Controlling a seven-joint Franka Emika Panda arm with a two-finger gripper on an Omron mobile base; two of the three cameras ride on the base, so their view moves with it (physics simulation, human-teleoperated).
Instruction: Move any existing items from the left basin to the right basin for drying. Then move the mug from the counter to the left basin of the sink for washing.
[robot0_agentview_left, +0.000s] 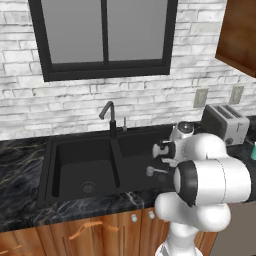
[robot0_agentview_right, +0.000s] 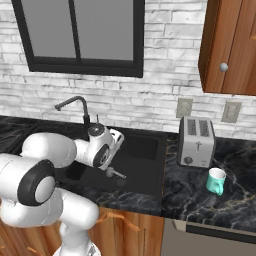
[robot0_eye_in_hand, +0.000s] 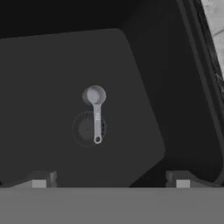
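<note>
The small silver-grey utensil (robot0_eye_in_hand: 96, 111) has its round head up and its handle across a round drain (robot0_eye_in_hand: 83, 130). It sits low in the right basin (robot0_agentview_right: 142, 150) of the black sink (robot0_agentview_left: 47, 170). It rests on the floor. My gripper (robot0_eye_in_hand: 111, 180) hangs open well above it, holding nothing. The same utensil (robot0_agentview_left: 152, 171) shows just below my hand (robot0_agentview_left: 164, 150). The left basin (robot0_agentview_left: 85, 167) holds only its drain (robot0_agentview_left: 88, 187). The teal mug (robot0_agentview_right: 216, 181) stands upright on the black veined counter (robot0_agentview_right: 200, 205), far right of the sink.
A black angular faucet (robot0_agentview_left: 110, 117) rises behind the sink's divider. A silver toaster (robot0_agentview_right: 197, 141) stands on the counter just behind the mug. A wooden wall cabinet (robot0_agentview_right: 232, 47) hangs above it. Brick wall and a window (robot0_agentview_left: 105, 35) back the sink.
</note>
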